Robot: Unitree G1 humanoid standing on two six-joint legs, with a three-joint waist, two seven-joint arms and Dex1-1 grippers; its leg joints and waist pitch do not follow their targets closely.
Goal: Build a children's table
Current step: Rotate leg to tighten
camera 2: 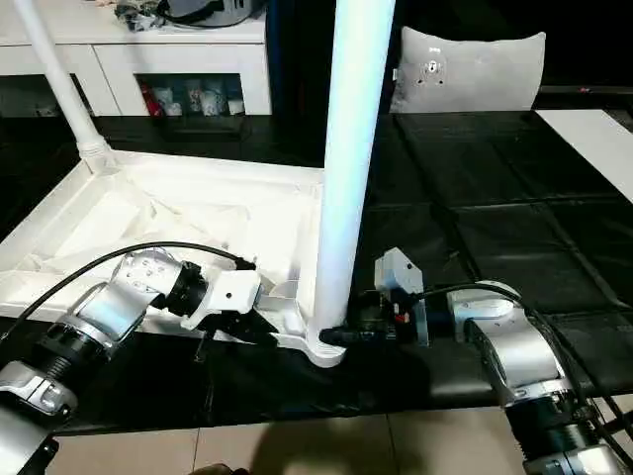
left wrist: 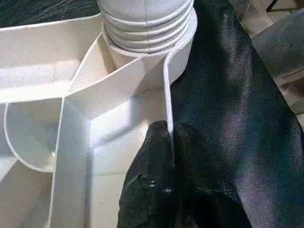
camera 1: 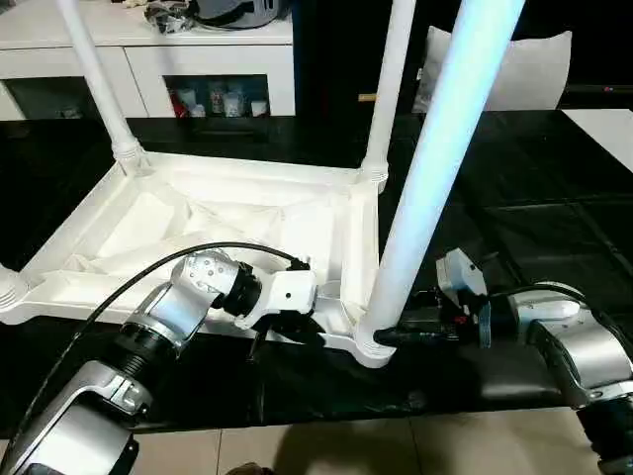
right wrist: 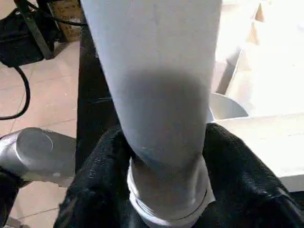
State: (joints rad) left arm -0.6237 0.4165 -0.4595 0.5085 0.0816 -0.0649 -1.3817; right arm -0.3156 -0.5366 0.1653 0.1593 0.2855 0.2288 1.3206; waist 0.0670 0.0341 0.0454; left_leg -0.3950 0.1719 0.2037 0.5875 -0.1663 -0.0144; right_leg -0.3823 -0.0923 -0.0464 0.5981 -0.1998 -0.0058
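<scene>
left gripper point(left wrist: 168, 156) pinching tabletop point(camera 1: 198, 223) rim, right gripper point(right wrist: 164, 180) apparently clasping leg point(camera 1: 435, 168)

Upturned tabletop point(camera 2: 148, 213) on a black mat point(camera 2: 475, 228), a gripper at each side of its near corner.

A leg point(camera 2: 351, 148) stands upright in the near corner socket; the right gripper point(camera 2: 341, 336) sits at its base, seemingly around it. The left gripper point(camera 2: 242, 332) meets the near rim. Another leg point(camera 2: 59, 84) rises at the far corner; a cushion point(camera 2: 470, 69) lies behind.
</scene>
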